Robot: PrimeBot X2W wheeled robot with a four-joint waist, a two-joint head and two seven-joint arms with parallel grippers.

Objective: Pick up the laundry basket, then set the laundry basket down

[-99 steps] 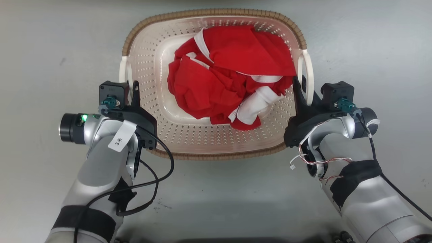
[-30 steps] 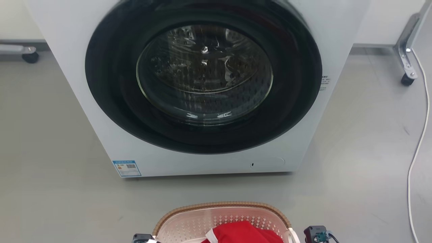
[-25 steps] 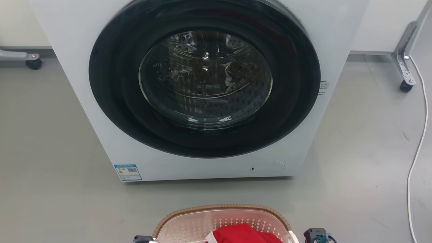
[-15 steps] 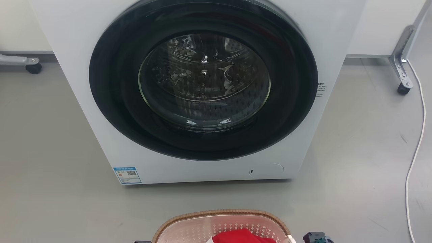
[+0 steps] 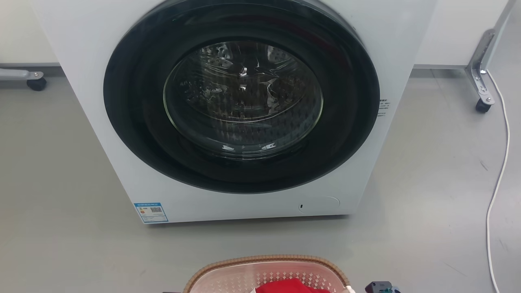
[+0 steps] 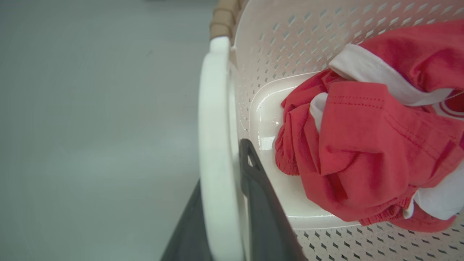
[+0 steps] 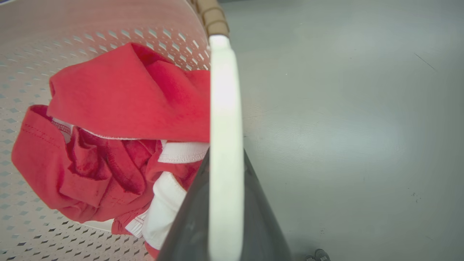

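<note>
The laundry basket [image 5: 266,260], cream and perforated with a brown woven rim, pokes up from the bottom edge of the head view, with a red and white garment [image 5: 291,286] in it. In the left wrist view my left gripper [image 6: 224,170] is shut on the basket's white side handle [image 6: 215,108], one dark finger on each side. My right gripper [image 7: 224,161] is shut the same way on the other white handle [image 7: 224,94]. The garment [image 6: 362,145] [image 7: 119,98] lies bunched on the basket floor. I cannot tell whether the basket rests on the floor.
A white front-loading washing machine [image 5: 244,101] with its round door shut stands just beyond the basket. A white cable [image 5: 498,179] trails over the grey floor at the right, by a wheeled metal leg [image 5: 482,95]. Another caster [image 5: 36,83] sits at far left.
The head camera has swung up from looking straight down on the basket to facing the washing machine. Over the last second the basket has slipped lower in that view. Both grippers stay at the handles.
</note>
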